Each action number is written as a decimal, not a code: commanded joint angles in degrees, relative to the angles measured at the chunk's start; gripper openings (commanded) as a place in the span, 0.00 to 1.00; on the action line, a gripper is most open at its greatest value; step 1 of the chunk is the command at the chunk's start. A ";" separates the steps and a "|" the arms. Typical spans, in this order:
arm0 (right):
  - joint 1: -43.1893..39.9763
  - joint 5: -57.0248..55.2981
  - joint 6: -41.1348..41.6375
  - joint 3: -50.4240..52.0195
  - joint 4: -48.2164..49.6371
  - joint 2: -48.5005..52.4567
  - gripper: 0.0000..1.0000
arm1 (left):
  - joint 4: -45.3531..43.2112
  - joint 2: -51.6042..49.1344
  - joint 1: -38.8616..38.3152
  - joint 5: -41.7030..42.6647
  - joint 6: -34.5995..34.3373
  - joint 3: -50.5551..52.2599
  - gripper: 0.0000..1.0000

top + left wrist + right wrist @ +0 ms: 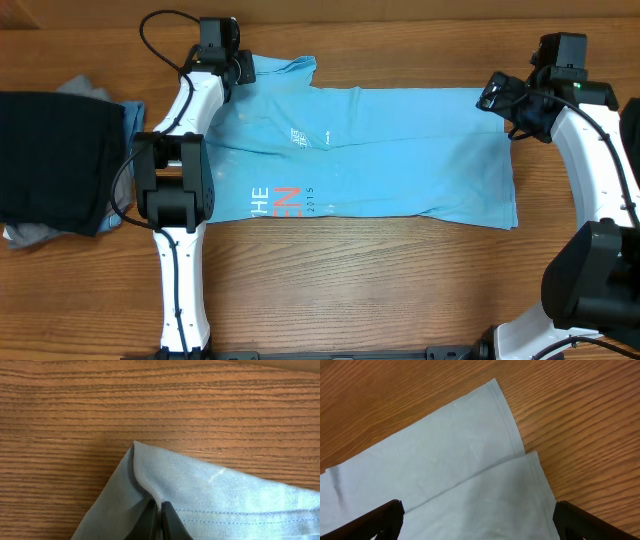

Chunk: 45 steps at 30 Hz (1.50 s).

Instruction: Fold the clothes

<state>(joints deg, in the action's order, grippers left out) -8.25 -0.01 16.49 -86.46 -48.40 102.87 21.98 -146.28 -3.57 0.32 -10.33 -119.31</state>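
**Overhead view, left to right.** Pile of clothes at the left edge of the wooden surface [350, 290]: black T-shirt [50, 160] on top, grey garment [25, 235] showing beneath, blue garment [132, 115] peeking out on the right. Left arm [175, 200] stretched from the near edge toward the far side, between the pile and the sky-blue T-shirt [410, 150], wrist turned rightward. Left pincer [238, 66] set at the shirt's far left corner. Shirt spread flat at centre, long axis left to right, white-and-red lettering left of its middle, clear of the arm. Right arm [600, 150] curving in from the right edge, right pincer [497, 95] poised at the shirt's far right corner.

**Left wrist view only.** Jaws closed tight on a pinch of sky-blue fabric, the cloth rising to a folded peak just ahead of the tips, a stitched hem running off to the right. Grip not discernible from overhead.

**Right wrist view only.** Black fingers [385, 520] spread wide at the two lower corners, holding nothing. Two hemmed layers of the shirt below, the upper offset from the lower. Contact between tips and cloth impossible to tell.
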 commanded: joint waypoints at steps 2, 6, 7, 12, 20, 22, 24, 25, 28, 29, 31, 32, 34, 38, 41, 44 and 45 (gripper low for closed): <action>-0.17 0.11 -0.17 -0.94 0.33 -0.28 1.00 | 2.89 -0.92 -0.20 0.57 0.00 -5.11 0.04; -0.17 0.11 -0.17 -0.94 0.33 -0.28 1.00 | 9.40 -0.92 -0.20 3.91 -0.02 -11.19 0.04; -0.17 0.11 -0.17 -0.94 0.33 -0.28 1.00 | 10.80 -0.92 -0.20 4.24 -0.02 -12.46 0.04; -0.17 0.11 -0.15 -0.94 0.33 -0.28 1.00 | 19.54 -0.92 -0.20 4.24 -0.44 -19.98 0.04; -0.17 0.11 -0.17 -0.94 0.33 -0.28 1.00 | 28.20 -0.92 -0.22 10.80 -2.16 -25.79 0.04; -0.17 0.11 -0.17 -0.94 0.33 -0.28 1.00 | 28.50 -0.92 -0.22 12.96 -2.25 -25.83 0.04; -0.17 0.11 -0.17 -0.94 0.33 -0.28 1.00 | 28.85 -0.92 -0.20 13.51 -4.92 -25.83 0.04; -0.17 0.11 -0.17 -0.94 0.33 -0.28 1.00 | 28.92 -0.92 -0.20 13.53 -5.92 -25.83 0.04; -0.17 0.11 -0.17 -0.94 0.33 -0.28 1.00 | 28.94 -0.92 -0.20 13.55 -7.56 -25.83 0.04; -0.17 0.11 -0.17 -0.94 0.33 -0.28 1.00 | 28.98 -0.92 -0.20 13.55 -7.54 -25.83 0.04; -0.17 0.11 -0.15 -0.94 0.33 -0.28 1.00 | 29.14 -0.92 -0.22 13.53 -7.52 -25.83 0.04; -0.17 0.11 -0.17 -0.94 0.33 -0.28 1.00 | 29.24 -0.92 -0.22 13.46 -7.50 -25.83 0.04; -0.17 0.11 -0.17 -0.94 0.33 -0.28 1.00 | 29.35 -0.92 -0.20 13.42 -7.52 -25.83 0.04; -0.17 0.11 -0.15 -0.94 3.74 -0.28 1.00 | 29.24 -0.94 -0.20 13.25 -7.96 -25.83 0.04; -0.17 0.09 -0.22 -0.94 4.83 -0.28 1.00 | 29.35 -0.92 -0.20 13.25 -7.93 -25.83 0.04; -0.22 0.46 -2.05 -0.94 6.64 -0.11 1.00 | 29.44 -0.92 -0.20 13.25 -7.96 -25.83 0.05; -0.22 1.90 -5.03 -0.94 7.61 0.22 0.99 | 29.46 -0.92 -0.20 13.27 -7.93 -25.83 0.05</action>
<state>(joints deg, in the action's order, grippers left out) -8.25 0.03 16.16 -86.46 -42.83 102.87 51.31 -146.39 -3.57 12.49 -17.54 -143.41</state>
